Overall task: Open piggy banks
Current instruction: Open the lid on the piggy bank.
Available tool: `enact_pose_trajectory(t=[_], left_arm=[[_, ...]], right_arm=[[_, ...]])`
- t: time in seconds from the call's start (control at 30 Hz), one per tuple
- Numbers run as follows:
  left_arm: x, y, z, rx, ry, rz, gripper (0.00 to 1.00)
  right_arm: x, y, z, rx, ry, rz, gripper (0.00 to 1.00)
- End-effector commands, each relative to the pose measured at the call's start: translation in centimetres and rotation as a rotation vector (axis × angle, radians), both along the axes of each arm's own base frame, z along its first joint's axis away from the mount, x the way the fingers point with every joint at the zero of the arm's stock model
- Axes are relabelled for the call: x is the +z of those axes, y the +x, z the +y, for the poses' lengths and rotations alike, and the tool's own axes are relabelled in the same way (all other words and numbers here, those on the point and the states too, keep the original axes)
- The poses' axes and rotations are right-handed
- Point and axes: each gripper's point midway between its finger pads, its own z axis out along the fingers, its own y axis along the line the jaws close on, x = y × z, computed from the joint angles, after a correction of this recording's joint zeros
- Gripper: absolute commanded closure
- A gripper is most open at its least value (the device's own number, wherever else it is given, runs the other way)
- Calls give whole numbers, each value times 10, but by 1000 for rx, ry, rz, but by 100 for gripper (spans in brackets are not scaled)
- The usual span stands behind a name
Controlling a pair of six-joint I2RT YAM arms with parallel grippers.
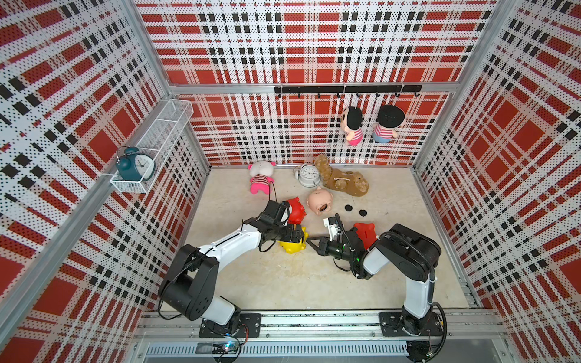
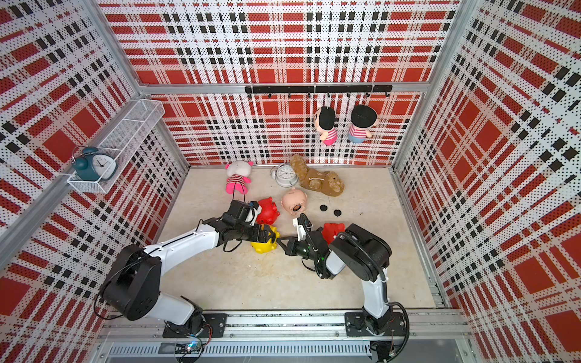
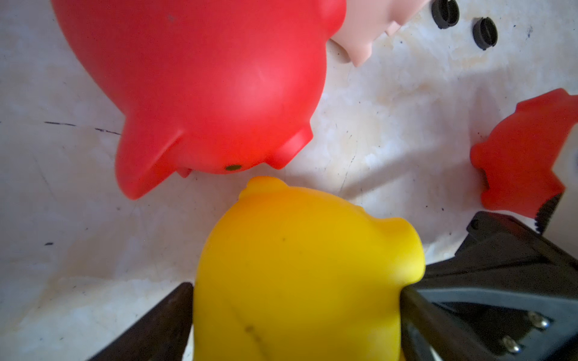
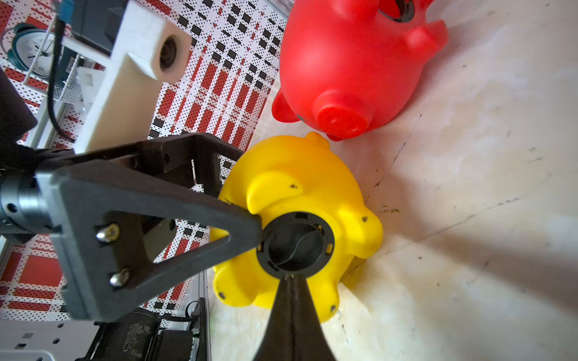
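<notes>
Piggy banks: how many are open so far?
Two look done: two plugs lie loose, and the pink pig and the far red pig show open holes. In hand: the left gripper holds the yellow pig while the shut right gripper points at its plug. Left: the other red pig, plug hidden.

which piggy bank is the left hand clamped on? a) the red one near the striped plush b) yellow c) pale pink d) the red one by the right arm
b: the left hand straddles the yellow piggy bank, a finger pressed against each flank.
</notes>
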Motion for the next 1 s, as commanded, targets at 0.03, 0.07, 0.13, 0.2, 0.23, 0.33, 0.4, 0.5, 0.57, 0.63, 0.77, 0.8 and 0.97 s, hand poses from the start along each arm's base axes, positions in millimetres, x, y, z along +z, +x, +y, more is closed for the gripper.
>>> enact_pose_trajectory(t=[0.03, 0.07, 0.13, 0.2, 0.23, 0.33, 0.4, 0.5, 0.57, 0.63, 0.77, 0.8, 0.97], left_arm=[[-23, -26, 2, -29, 46, 121, 3], [-22, -26, 1, -32, 46, 120, 3], [-22, -26, 0, -35, 45, 119, 3], [-22, -27, -2, -37, 43, 120, 3], [-22, -27, -3, -38, 43, 119, 3], [-22, -27, -4, -41, 44, 119, 3], [-21, -27, -4, -40, 43, 119, 3], [-20, -27, -6, -40, 39, 116, 3], [-20, -26, -6, -40, 39, 116, 3], [-21, -26, -8, -41, 37, 117, 3], [-24, -30, -13, -51, 30, 124, 3], [-24, -31, -15, -56, 27, 124, 3], [-25, -32, -17, -58, 24, 124, 3]], right_arm=[[21, 6, 5, 4, 64, -28, 91], [20, 8, 7, 4, 62, -24, 88], [17, 10, 11, 12, 63, -2, 85], [16, 11, 14, 16, 82, 17, 83], [15, 11, 15, 18, 90, 25, 83], [9, 13, 18, 16, 84, 53, 83], [3, 14, 18, 12, 73, 77, 84], [-1, 11, 20, 22, 75, 105, 83], [-2, 9, 23, 30, 75, 119, 82], [-2, 9, 28, 40, 85, 144, 81], [2, 9, 39, 58, 133, 209, 81], [5, 8, 40, 62, 152, 216, 81], [16, 12, 48, 74, 225, 274, 100]])
